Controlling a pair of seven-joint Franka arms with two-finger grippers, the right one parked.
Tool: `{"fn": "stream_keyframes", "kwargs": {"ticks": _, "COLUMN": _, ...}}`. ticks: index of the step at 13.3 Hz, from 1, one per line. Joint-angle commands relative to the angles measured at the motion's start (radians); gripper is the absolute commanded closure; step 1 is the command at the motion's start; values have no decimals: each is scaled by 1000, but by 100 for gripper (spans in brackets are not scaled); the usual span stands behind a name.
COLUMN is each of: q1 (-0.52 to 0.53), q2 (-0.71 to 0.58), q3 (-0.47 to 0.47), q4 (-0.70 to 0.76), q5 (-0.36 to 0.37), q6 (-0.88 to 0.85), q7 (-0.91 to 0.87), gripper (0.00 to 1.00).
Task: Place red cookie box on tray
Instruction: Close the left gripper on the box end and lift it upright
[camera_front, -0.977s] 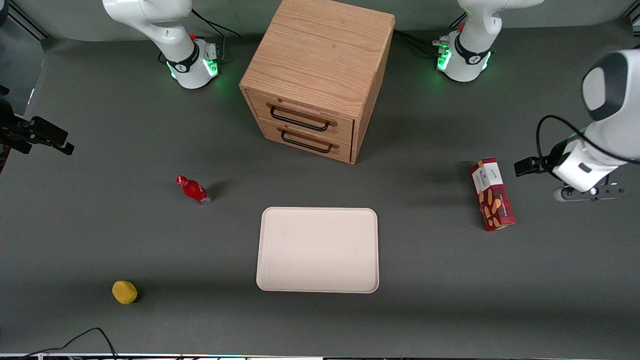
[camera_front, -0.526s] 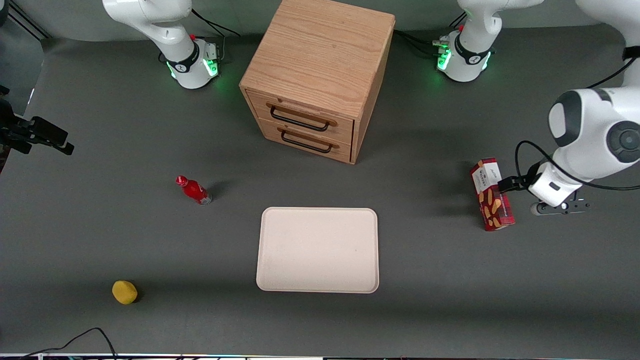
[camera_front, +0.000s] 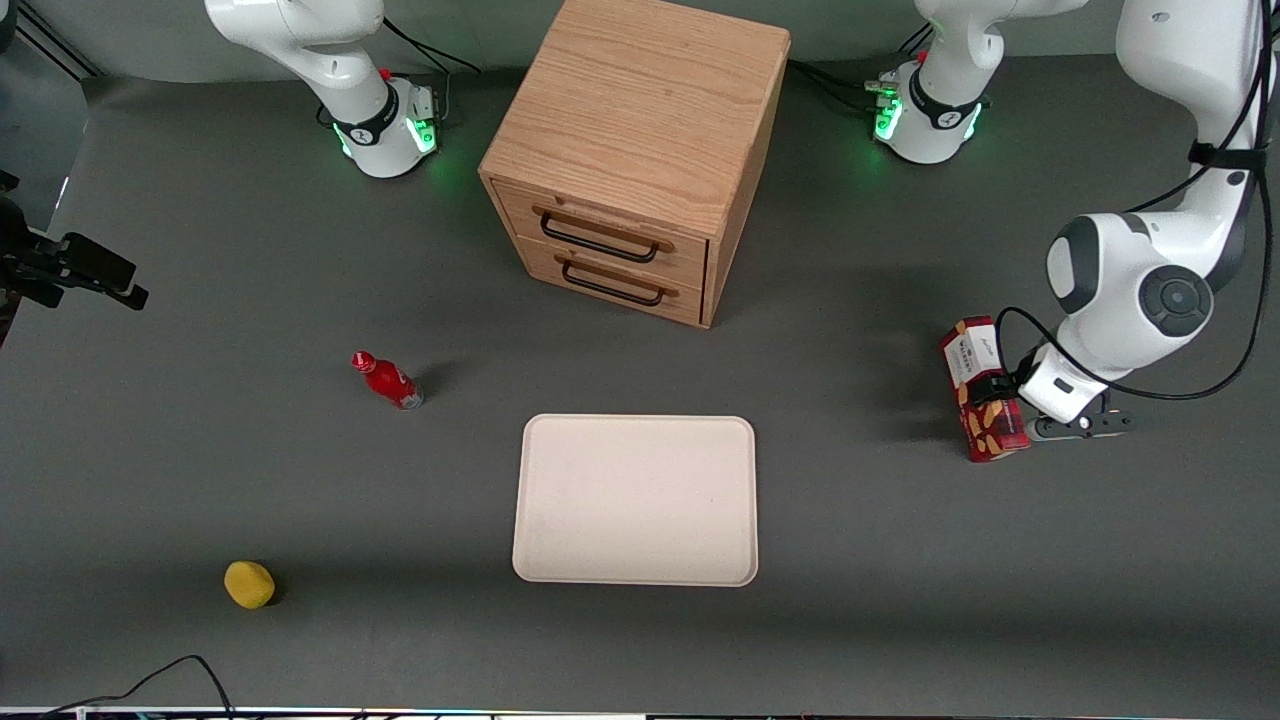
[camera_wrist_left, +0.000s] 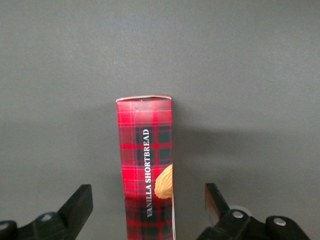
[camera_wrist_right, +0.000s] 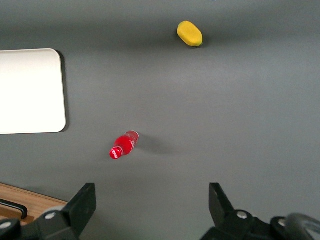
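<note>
Two wide-open jaws of the gripper (camera_wrist_left: 147, 210) straddle the slim tartan red cookie box (camera_wrist_left: 146, 165), untouched.

The red cookie box (camera_front: 983, 402) is patterned in dark red tartan, with a white label end and orange-tan cookie pictures. The tray (camera_front: 636, 499) is coloured plain cream-beige. The bench (camera_front: 200, 470) is covered in dark grey. The gripper (camera_wrist_left: 148, 210) is fitted with black fingers (camera_wrist_left: 80, 202).
</note>
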Motion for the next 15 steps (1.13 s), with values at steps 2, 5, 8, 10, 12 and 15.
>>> {"fn": "stream_keyframes", "kwargs": {"ticks": 2, "q1": 3, "q2": 6, "q3": -1, "q4": -48, "q5": -2, "q6": 83, "q7": -11, "gripper": 13}}
{"fn": "stream_keyframes", "kwargs": {"ticks": 5, "q1": 3, "q2": 8, "q3": -1, "q4": -49, "q5": -2, "q6": 85, "q7": -3, "gripper": 65}}
{"fn": "stream_keyframes", "kwargs": {"ticks": 8, "q1": 3, "q2": 8, "q3": -1, "q4": -49, "q5": -2, "q6": 82, "q7": -2, "gripper": 100}}
{"fn": "stream_keyframes", "kwargs": {"ticks": 10, "q1": 4, "q2": -10, "q3": -1, "q4": -39, "q5": -2, "q6": 48, "q7": -3, "gripper": 100}}
{"fn": "stream_keyframes", "kwargs": {"ticks": 12, "q1": 5, "q2": -59, "q3": -3, "q4": 33, "q5": -6, "q6": -159, "q7": -5, "gripper": 100}}
{"fn": "stream_keyframes", "kwargs": {"ticks": 15, "q1": -3, "q2": -138, "q3": -7, "q4": 177, "q5": -15, "q6": -492, "q7": -17, "gripper": 100}}
